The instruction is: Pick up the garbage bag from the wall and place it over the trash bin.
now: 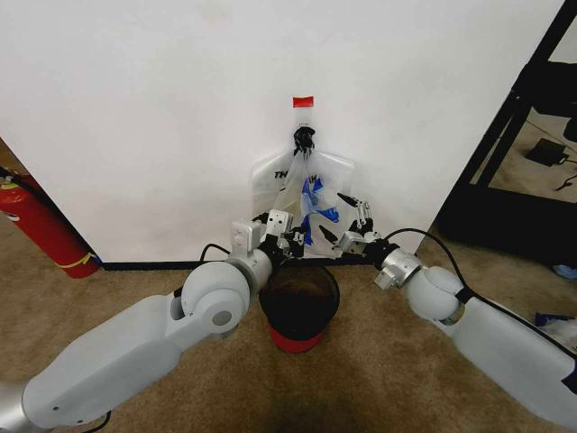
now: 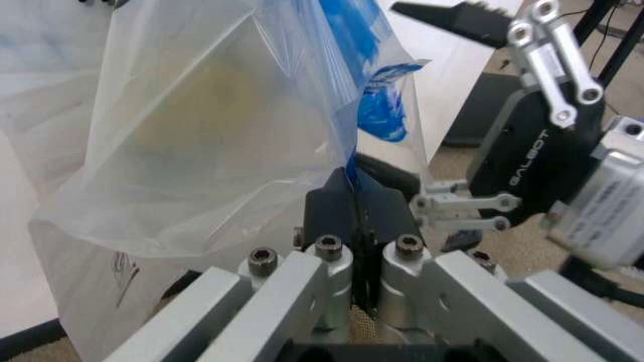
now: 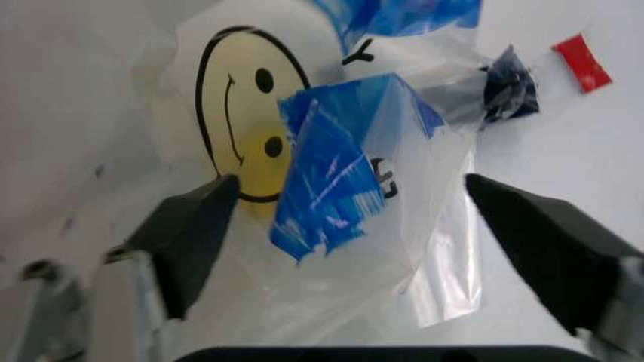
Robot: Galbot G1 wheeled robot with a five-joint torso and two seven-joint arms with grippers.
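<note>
The garbage bag (image 1: 311, 185) hangs from a black hook (image 1: 305, 137) on the white wall (image 1: 162, 108), under a red tape strip (image 1: 303, 101). It is thin clear plastic with a yellow smiley (image 3: 246, 128) and blue patches (image 3: 332, 173). My left gripper (image 2: 354, 192) is shut on the bag's lower edge at a blue patch, just above the bin. To the right of the bag, my right gripper (image 3: 351, 181) is open, its two fingers standing either side of a blue patch without touching it. The trash bin (image 1: 315, 316), black mesh with a red base, stands on the carpet right below the bag.
A red fire extinguisher (image 1: 41, 225) leans at the wall on the left. A black shelf frame (image 1: 505, 135) stands at the right, with cables on the floor behind it. Beige carpet (image 1: 379, 361) lies around the bin.
</note>
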